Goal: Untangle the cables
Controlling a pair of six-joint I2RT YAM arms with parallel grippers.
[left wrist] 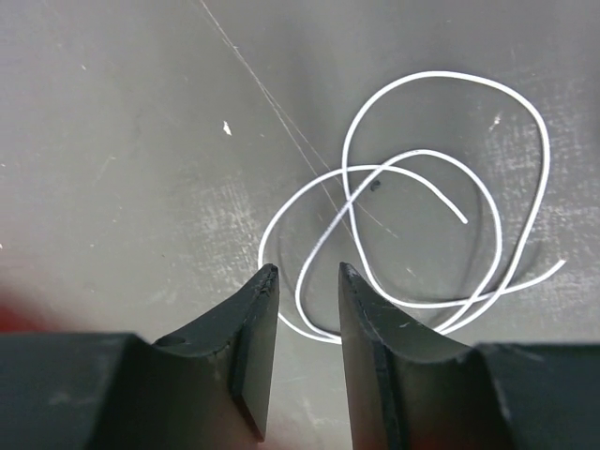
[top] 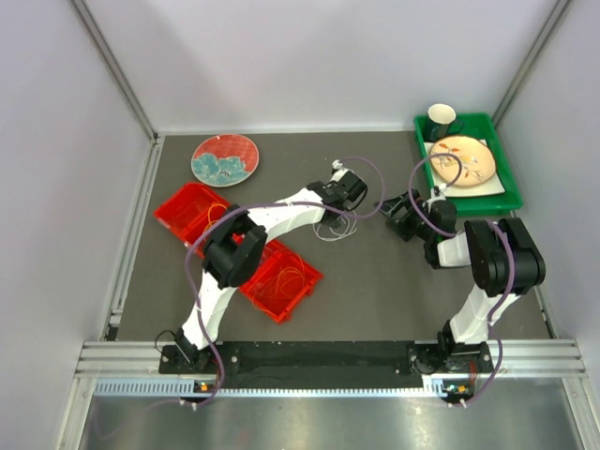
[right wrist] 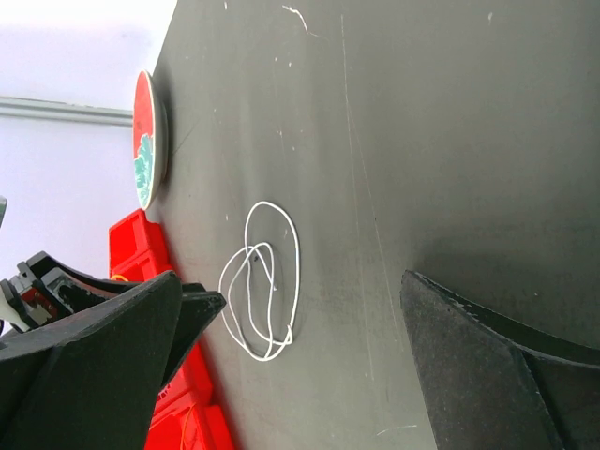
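A thin white cable (top: 334, 228) lies in loose overlapping loops on the dark table, just in front of the left gripper (top: 343, 208). In the left wrist view the cable (left wrist: 441, 73) spreads ahead and to the right. One loop runs across the narrow gap between the fingertips of the left gripper (left wrist: 307, 272), which is slightly open and grips nothing. The right gripper (top: 387, 208) is wide open and empty, a little to the right of the cable. In its view the cable (right wrist: 297, 272) lies beyond the right gripper (right wrist: 292, 276). Orange cables (top: 286, 279) lie in the red trays.
Two red trays (top: 184, 208) (top: 302, 291) lie at the left under the left arm. A red and teal plate (top: 225, 159) sits at the back left. A green tray (top: 502, 192) at the back right holds a plate and a cup.
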